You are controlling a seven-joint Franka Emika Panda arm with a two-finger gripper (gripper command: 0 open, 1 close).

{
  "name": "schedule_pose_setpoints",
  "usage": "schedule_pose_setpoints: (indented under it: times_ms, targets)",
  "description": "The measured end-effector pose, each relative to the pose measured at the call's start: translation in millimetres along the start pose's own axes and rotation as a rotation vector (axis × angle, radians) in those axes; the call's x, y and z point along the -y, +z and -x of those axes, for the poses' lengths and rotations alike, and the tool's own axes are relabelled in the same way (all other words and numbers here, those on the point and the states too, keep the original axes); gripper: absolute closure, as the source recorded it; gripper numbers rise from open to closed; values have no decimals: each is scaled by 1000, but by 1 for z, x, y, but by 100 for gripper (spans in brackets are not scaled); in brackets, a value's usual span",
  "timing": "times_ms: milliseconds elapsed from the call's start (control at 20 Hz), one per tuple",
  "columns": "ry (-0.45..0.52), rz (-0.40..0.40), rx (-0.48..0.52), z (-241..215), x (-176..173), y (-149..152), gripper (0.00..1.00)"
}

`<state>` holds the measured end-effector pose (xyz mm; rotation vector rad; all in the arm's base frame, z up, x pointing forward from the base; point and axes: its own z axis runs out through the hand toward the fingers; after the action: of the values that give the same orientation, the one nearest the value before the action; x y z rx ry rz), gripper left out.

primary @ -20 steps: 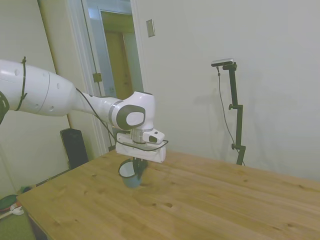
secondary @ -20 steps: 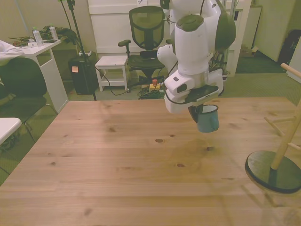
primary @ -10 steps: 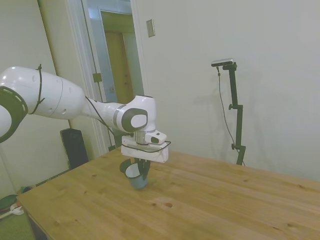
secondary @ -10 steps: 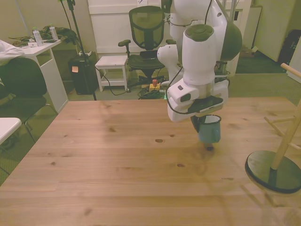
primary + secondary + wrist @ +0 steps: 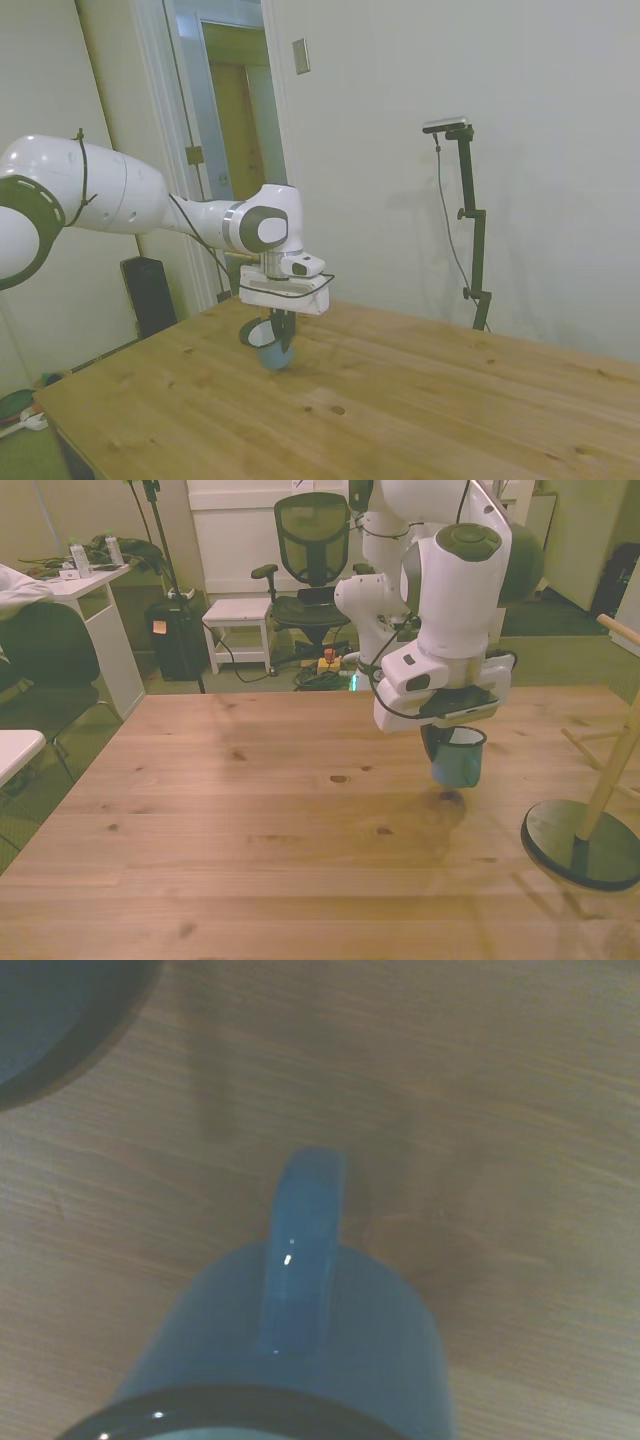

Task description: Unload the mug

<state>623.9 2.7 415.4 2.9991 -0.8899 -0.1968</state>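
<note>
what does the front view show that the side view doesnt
Only the front view shows the wooden peg stand with its dark round base at the front view's right, plus an office chair and a desk behind the table. Only the side view shows a doorway and a bare wall behind the arm. Both show the gripper holding the mug by its rim, just above the wooden table.
</note>
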Motion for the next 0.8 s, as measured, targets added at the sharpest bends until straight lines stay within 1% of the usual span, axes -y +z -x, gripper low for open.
schedule_pose_setpoints:
  times_ms: [350, 650, 800]
  targets:
    - [4, -4, -7, -2, 0, 1, 100]
    - [17, -11, -19, -5, 3, -8, 100]
    - [19, -7, -13, -7, 4, -7, 100]
